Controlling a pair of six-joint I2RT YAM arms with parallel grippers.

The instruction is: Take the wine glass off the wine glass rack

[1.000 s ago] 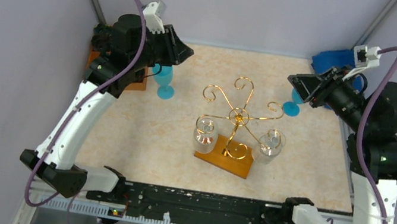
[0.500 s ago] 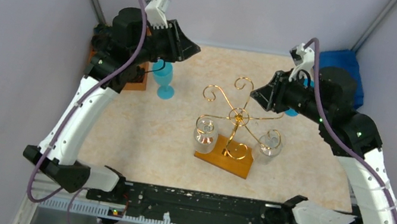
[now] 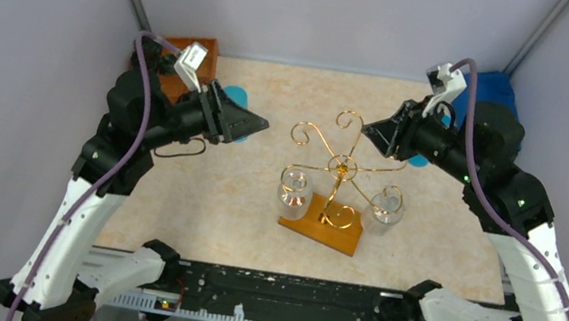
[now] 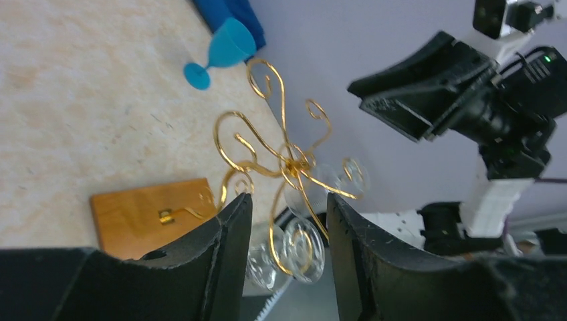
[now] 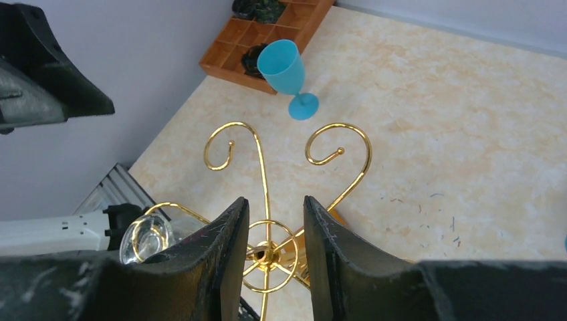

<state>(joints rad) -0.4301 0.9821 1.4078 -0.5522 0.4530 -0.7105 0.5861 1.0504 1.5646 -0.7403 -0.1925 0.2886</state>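
Beige marbled tabletop [image 3: 197,198], lavender walls all round, and near the middle stands the wine glass rack [image 3: 340,168] on its orange-brown wooden base [image 3: 314,224]. Two glasses hang bowl-down from its near arms, their feet caught in the gold scrolls: the left clear glass [image 3: 293,195] and the right clear glass [image 3: 387,207]. The far arms are bare.

Well apart from the rack, the far-left blue goblet [image 5: 284,65] stands by the wooden organiser [image 3: 199,54], and the far-right blue goblet [image 4: 226,45] stands near the blue cloth [image 3: 496,84]. Both are out of the working lane.

Now the arms. We see the left gripper [image 4: 286,207] pointing in from the far left, jaws parted with nothing between them; through the gap we catch the rack's hub and the hanging bowls. The right gripper [image 5: 274,204] hovers over the rack's far-right side, also released and empty, with the central post framed in its gap. Neither touches wire or glass.

We read this as lining up, with the pick not yet begun. Whichever claw goes in must drop lower and come nearer, close on a bowl or stem, then slide it outward along the arm, since the scroll blocks a straight lift. That light wire stand could drag or tip, so we'd want the other claw steadying it.
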